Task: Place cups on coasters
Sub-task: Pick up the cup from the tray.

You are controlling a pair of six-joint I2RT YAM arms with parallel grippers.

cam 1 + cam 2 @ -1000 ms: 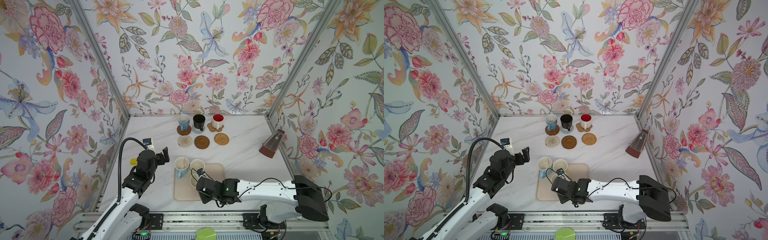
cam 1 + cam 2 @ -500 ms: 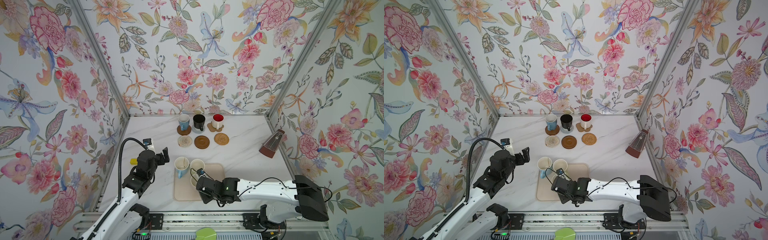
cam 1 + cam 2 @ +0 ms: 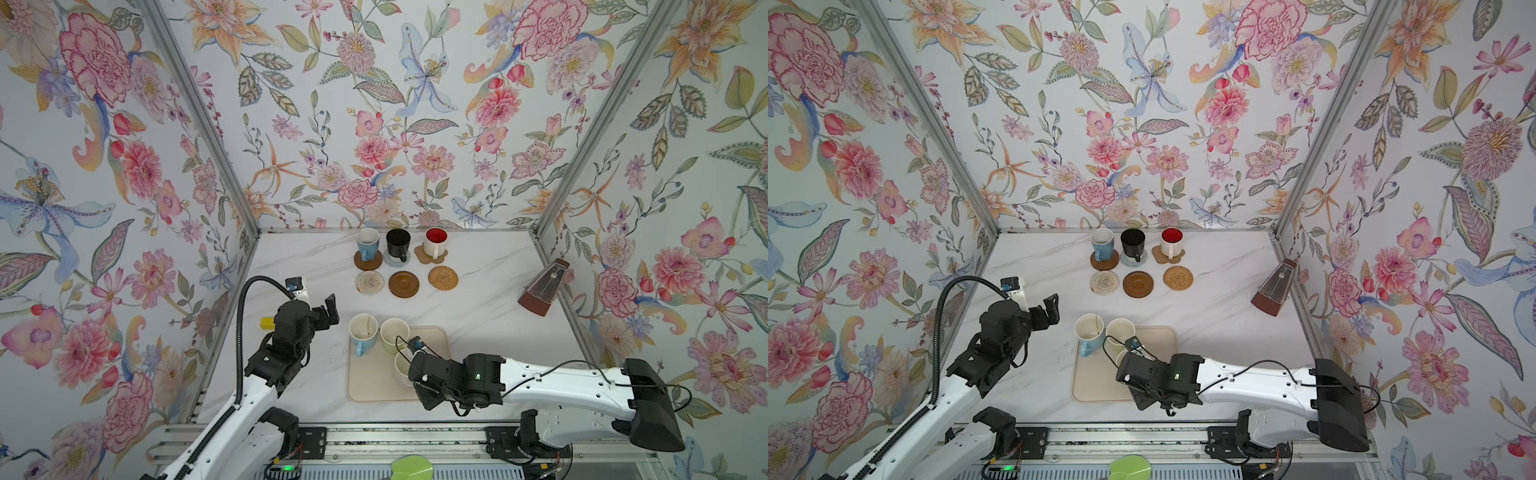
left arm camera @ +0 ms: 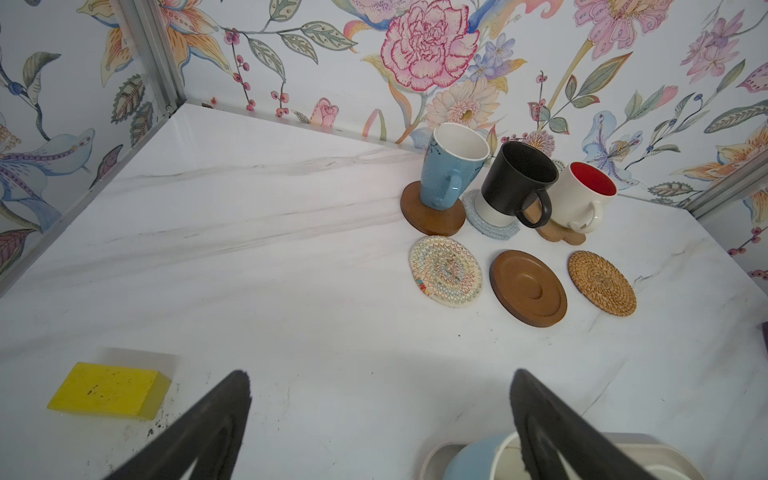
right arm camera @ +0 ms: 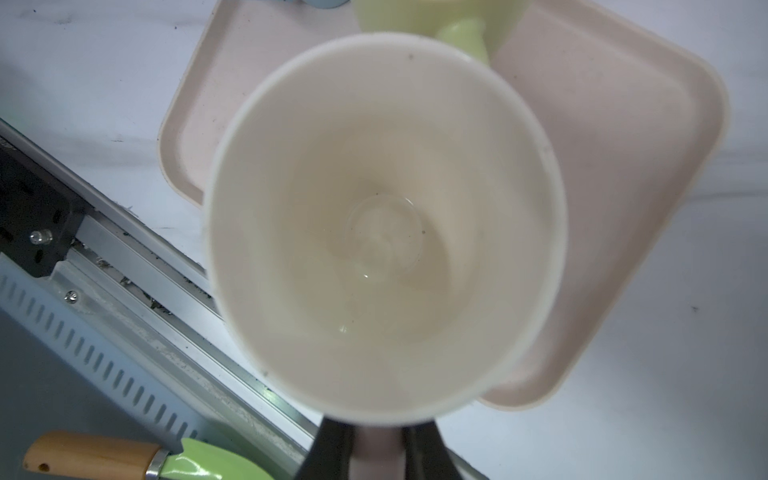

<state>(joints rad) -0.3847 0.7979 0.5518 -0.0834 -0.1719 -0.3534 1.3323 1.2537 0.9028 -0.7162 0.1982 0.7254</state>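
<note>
This is a robot test booth dressed like a home. Flowered wallpaper walls (image 3: pixel 374 124), joined by bare aluminium posts (image 3: pixel 199 116), close in a white marble-look counter (image 3: pixel 490 266). Two white-and-black robot arms (image 3: pixel 561 382) are mounted on a metal rail (image 3: pixel 395 436) along its front edge. Mugs (image 3: pixel 398 245), coasters (image 3: pixel 403 284) and a metronome (image 3: pixel 544 286) sit on the counter.

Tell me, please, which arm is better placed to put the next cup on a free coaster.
Right: the right gripper is shut on the pink mug by its handle at the tray, whereas the left gripper hangs open and empty.
</note>
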